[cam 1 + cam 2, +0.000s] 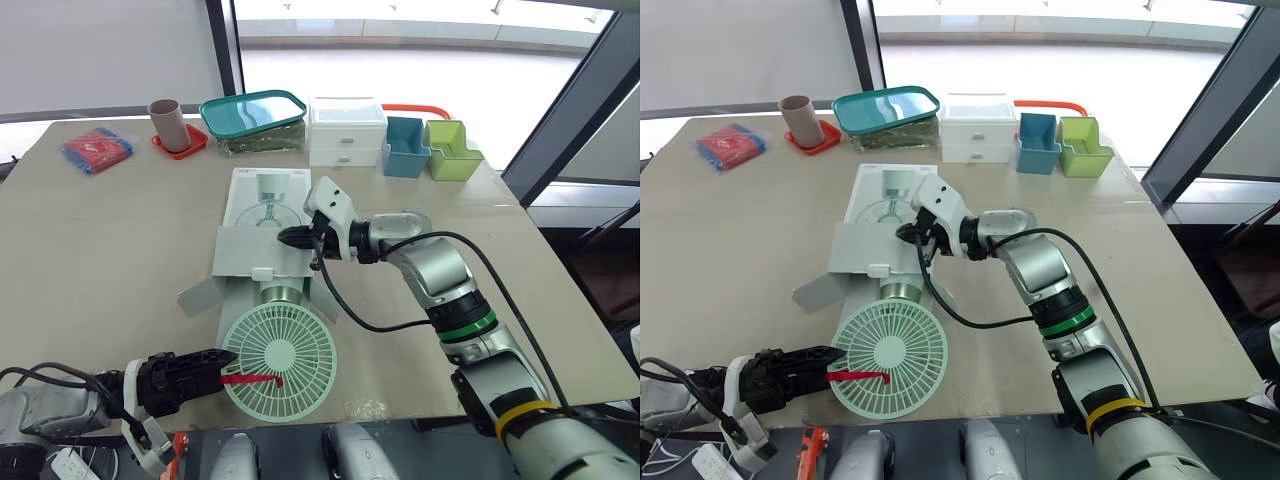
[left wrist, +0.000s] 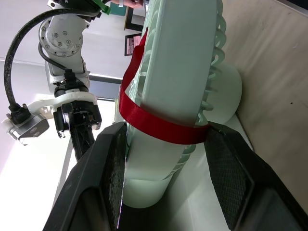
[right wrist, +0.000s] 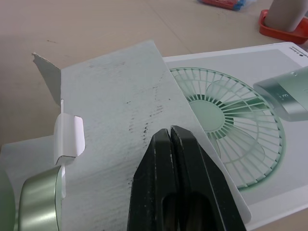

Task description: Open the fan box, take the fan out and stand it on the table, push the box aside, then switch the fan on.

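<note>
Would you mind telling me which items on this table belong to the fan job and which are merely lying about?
In the job: fan; fan box; left tool gripping the fan; right tool, shut, on the box flap.
Lying about: red packet; brown cup; teal-lidded container; white drawers; blue bin; green bin.

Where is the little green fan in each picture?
Left eye view: fan at the table's near edge, by the box's mouth.
Right eye view: fan, same spot.
Left wrist view: its head inside the left hand.
Right wrist view: its base beside the flap.
Shared landmark: the right hand on that flap.
</note>
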Controlling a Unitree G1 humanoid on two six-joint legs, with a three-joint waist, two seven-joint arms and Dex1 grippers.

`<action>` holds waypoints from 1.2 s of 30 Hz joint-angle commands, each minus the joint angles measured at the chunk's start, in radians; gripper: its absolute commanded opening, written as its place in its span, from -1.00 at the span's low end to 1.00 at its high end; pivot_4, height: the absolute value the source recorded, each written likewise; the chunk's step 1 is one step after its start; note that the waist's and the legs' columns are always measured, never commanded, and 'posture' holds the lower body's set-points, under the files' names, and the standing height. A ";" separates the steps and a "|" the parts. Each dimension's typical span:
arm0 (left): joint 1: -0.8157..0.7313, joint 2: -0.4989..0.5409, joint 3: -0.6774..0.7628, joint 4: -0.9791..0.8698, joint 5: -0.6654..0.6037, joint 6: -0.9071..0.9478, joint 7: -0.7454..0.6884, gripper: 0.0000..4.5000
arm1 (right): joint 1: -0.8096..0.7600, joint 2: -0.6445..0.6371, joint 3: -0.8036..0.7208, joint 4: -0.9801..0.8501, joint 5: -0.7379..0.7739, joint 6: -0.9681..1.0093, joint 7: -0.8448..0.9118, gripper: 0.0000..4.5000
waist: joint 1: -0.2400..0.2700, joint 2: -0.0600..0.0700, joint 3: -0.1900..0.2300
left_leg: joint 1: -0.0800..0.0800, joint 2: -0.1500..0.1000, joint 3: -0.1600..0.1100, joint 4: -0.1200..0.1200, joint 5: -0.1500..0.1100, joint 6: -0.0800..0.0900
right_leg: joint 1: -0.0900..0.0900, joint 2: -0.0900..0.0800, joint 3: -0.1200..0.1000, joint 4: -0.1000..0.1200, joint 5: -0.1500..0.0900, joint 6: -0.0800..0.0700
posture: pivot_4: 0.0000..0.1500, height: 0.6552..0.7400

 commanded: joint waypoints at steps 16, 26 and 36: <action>-0.026 -0.030 0.023 -0.014 0.095 0.001 0.094 0.96 | -0.011 -0.011 -0.026 -0.044 0.011 -0.013 -0.005 -1.00 | 0.000 0.000 0.000 | 0.000 0.000 0.000 0.001 0.000 0.000 | 0.000 0.000 0.000 0.001 0.000 0.000 | 1.00 1.00; -0.037 -0.062 0.018 -0.028 0.158 0.020 0.135 0.96 | 0.001 -0.024 -0.013 -0.074 0.024 -0.016 0.034 -1.00 | 0.000 0.000 0.000 | 0.000 0.000 0.000 0.001 0.000 0.000 | 0.000 0.000 0.000 0.001 0.000 0.000 | 1.00 1.00; -0.049 -0.061 -0.016 -0.048 0.207 0.051 0.187 -0.06 | 0.004 -0.024 -0.020 -0.076 0.014 -0.012 0.021 -1.00 | 0.000 0.000 0.000 | 0.000 0.000 0.000 0.002 0.000 0.000 | 0.000 0.000 0.000 0.002 0.000 0.000 | 1.00 1.00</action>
